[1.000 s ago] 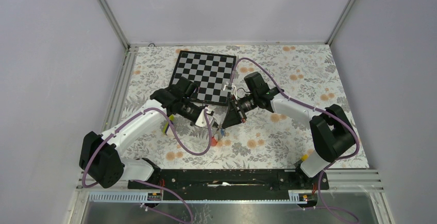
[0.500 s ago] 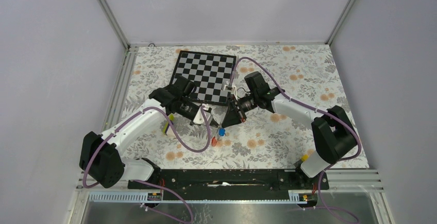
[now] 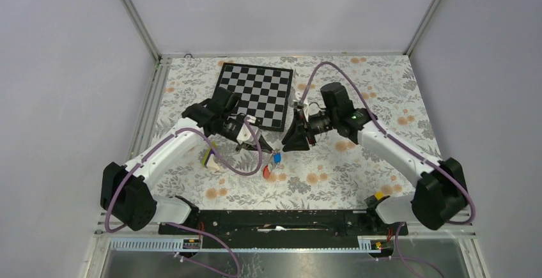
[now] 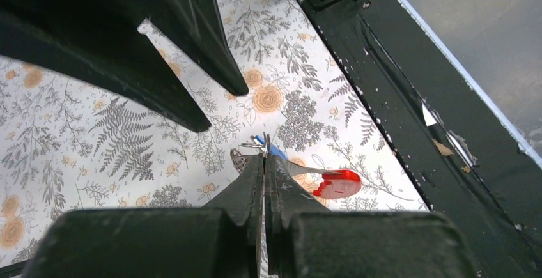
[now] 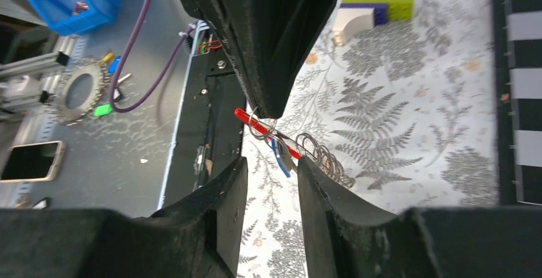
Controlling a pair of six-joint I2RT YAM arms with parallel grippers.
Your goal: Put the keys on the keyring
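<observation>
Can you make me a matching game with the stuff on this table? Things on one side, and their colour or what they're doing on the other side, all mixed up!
Things:
1. key tag
2. chessboard
3. left gripper
4. right gripper

Match with:
A. open, holding nothing
B. blue
C. shut, pinching the keyring
D. black and white squares

Pairs: 1-B, 2-D, 3-C, 4-A

Floral-patterned table (image 3: 396,80), checkerboard (image 3: 255,96) at far centre, yellow-purple-white block (image 3: 208,161) left of centre
</observation>
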